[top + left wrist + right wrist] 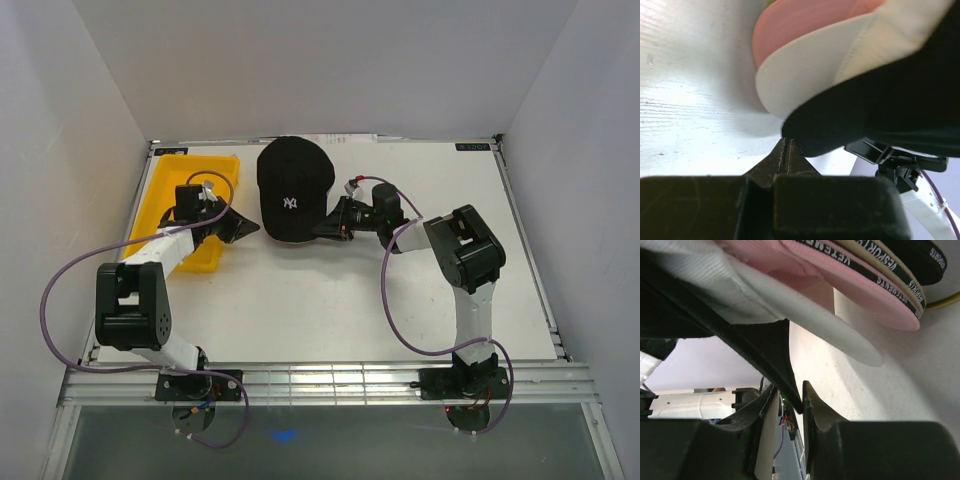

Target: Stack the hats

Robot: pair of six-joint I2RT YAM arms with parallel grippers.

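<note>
The hats sit in one pile at the back middle of the table, and from above only the top black cap (291, 190) with its small white logo shows. My left gripper (247, 228) is at the pile's left edge. Its fingers (785, 141) are shut, with the tips just left of the black brim (875, 105). They do not pinch it. A white brim (805, 75) and a pink one (790, 25) lie beyond. My right gripper (325, 228) is at the pile's right edge and is shut (790, 392) on the black cap's rim (767, 340). Below that hat lie a white cap (740, 295) and pink brims (865, 295).
A yellow tray (160, 190) stands at the back left, under my left forearm. White walls close in the table on three sides. A purple cable loops out from each arm.
</note>
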